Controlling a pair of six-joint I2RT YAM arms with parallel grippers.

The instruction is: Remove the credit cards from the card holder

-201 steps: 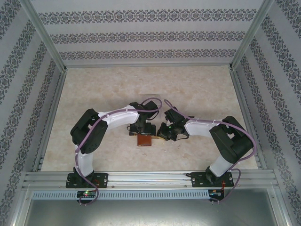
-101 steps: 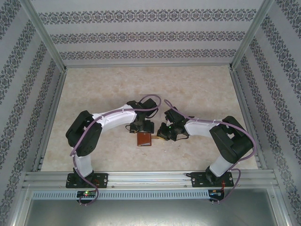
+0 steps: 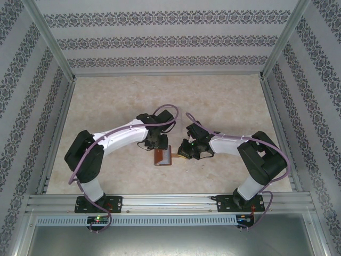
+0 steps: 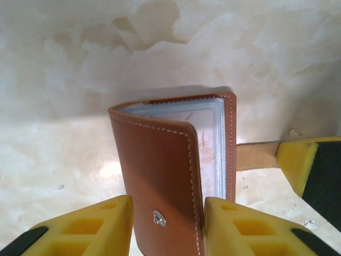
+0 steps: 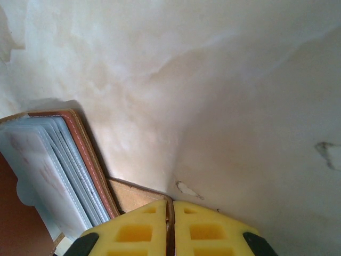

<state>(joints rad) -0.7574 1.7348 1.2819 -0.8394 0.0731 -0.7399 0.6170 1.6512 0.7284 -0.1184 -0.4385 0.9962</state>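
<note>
L gripper [image 4: 168, 226] is set narrow, straddling but not yet gripping the brown card holder [image 4: 160, 160]'s front cover, snap stud btwn the jaws. Holder is half-open on the marble-look table [image 4: 69, 64], mid-table btwn the two arms. Inside, credit cards [image 4: 206, 140] sit in clear sleeves, pinkish print too blurred to read. Tan tab [image 4: 256, 156] runs right to R gripper [image 5: 171, 213], jaws closed flat on it

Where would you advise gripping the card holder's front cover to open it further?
Probably the cover by its free stitched edge, coming from the snap stud end: it bows clear of the sleeves there, and the right gripper pins the tab.
</note>
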